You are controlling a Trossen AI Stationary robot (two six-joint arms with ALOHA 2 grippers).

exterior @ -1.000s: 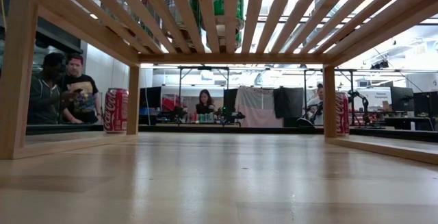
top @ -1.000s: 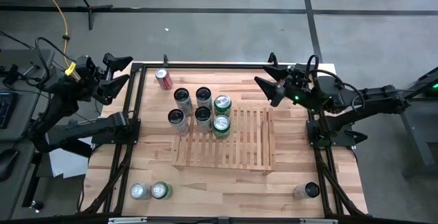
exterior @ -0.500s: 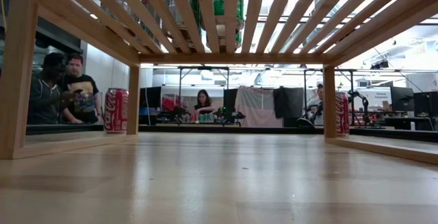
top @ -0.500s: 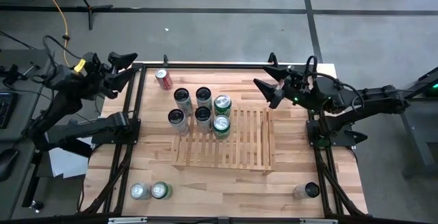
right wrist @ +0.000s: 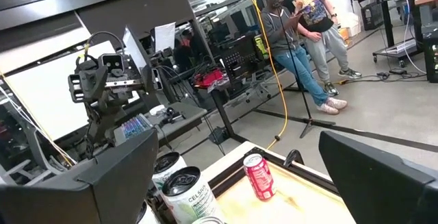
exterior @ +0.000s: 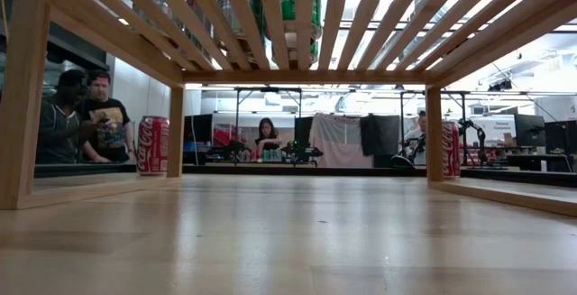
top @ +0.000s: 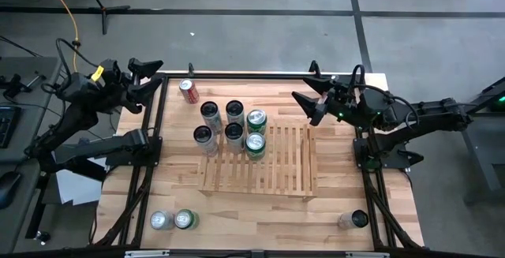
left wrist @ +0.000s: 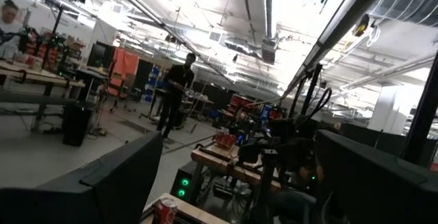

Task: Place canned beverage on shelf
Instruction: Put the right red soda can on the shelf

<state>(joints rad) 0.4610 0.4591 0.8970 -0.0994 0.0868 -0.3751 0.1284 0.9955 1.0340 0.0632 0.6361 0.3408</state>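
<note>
The shelf (top: 272, 162), a light-wood slatted panel, stands in the middle of the table; the low view looks under its slats (exterior: 297, 24). Several silver and green cans (top: 233, 128) stand grouped at its far left corner. Whether each stands on the slats or beside them, I cannot tell. A red can (top: 188, 91) stands alone on the table by the far left corner, and also shows in the low view (exterior: 151, 146) and the right wrist view (right wrist: 259, 176). My left gripper (top: 151, 76) is open and empty at the table's far left edge. My right gripper (top: 304, 84) is open and empty over the far right of the table.
Two cans (top: 173, 220) stand at the near left corner and one dark-topped can (top: 357, 219) at the near right. A black frame (top: 237, 74) borders the table. People (exterior: 81, 115) stand beyond the table's left side.
My left gripper has moved toward the table's right edge and a little toward its far edge, coming up to the far left corner, and has stayed open. My right arm and the cans have kept still.
</note>
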